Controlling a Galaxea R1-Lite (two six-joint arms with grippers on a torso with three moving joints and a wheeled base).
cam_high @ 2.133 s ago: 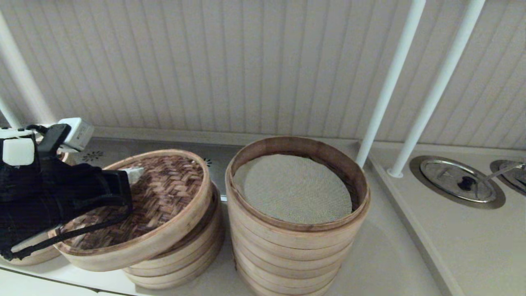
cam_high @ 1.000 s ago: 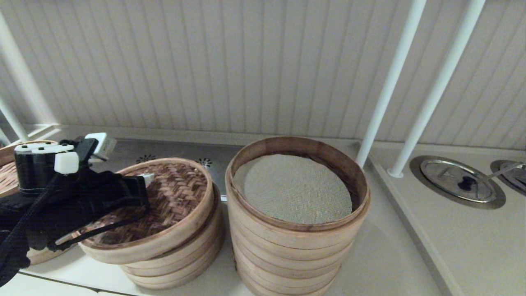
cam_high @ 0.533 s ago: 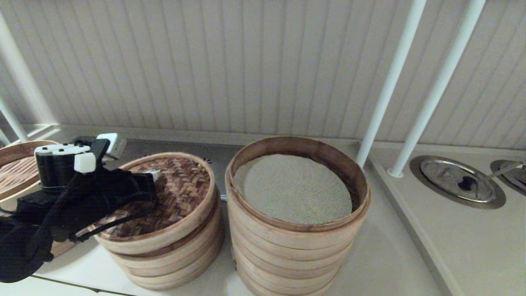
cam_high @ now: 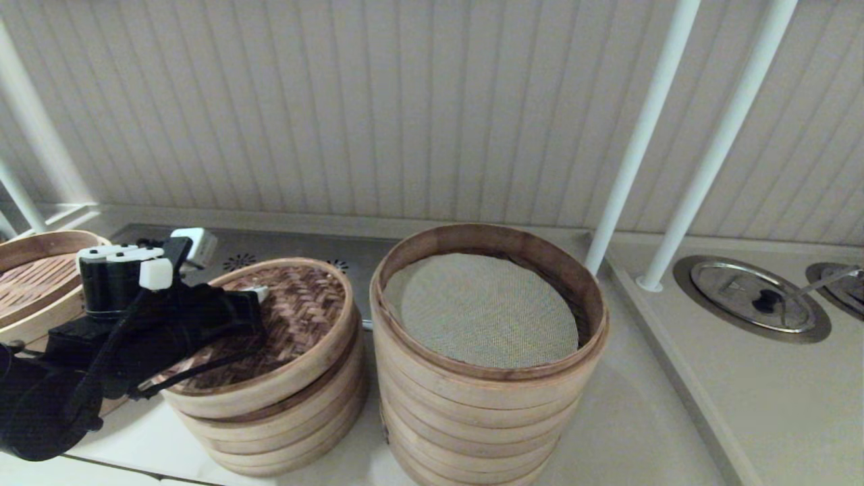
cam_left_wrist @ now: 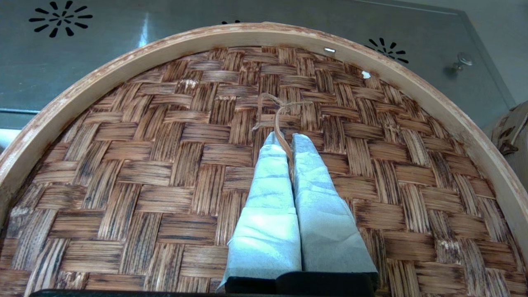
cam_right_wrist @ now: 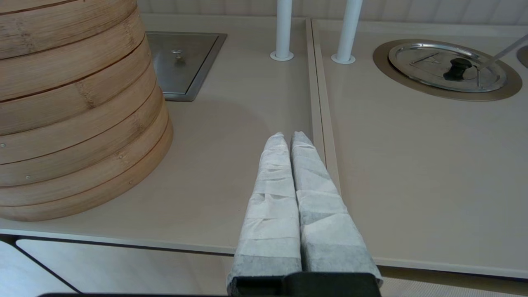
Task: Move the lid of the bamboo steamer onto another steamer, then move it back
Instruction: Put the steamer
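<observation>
You have the left gripper (cam_left_wrist: pixel 286 138) over the middle of the bamboo steamer lid (cam_high: pixel 270 317); its cloth-wrapped fingers (cam_left_wrist: pixel 268 181) are pressed together on the thin string loop (cam_left_wrist: pixel 280 113) knotted at the centre of the woven top, the cord running up between the two tips. The lid sits on the shorter steamer stack (cam_high: pixel 283 432) near the front left of the worktop (cam_high: pixel 776 405), its pale rim slightly tilted and a little off-centre over the rings below; you can see the dark weave filling the whole left wrist view, with the steel inset panel (cam_left_wrist: pixel 123 24) beyond the rim. Just to the right stands another steamer (cam_high: pixel 486 405), the tallest stack, uncovered, its grey-green mesh liner (cam_high: pixel 480 309) showing inside the dark inner rim; the two stacks stand just beside each other. A third basket with a slatted bottom (cam_high: pixel 37 283) lies at the far left edge. Your right gripper (cam_right_wrist: pixel 288 138) hangs above the front of the worktop, to the right of the tall stack, fingers pressed together on nothing; a round metal cover (cam_right_wrist: pixel 447 68) is set into the worktop towards the back right.
</observation>
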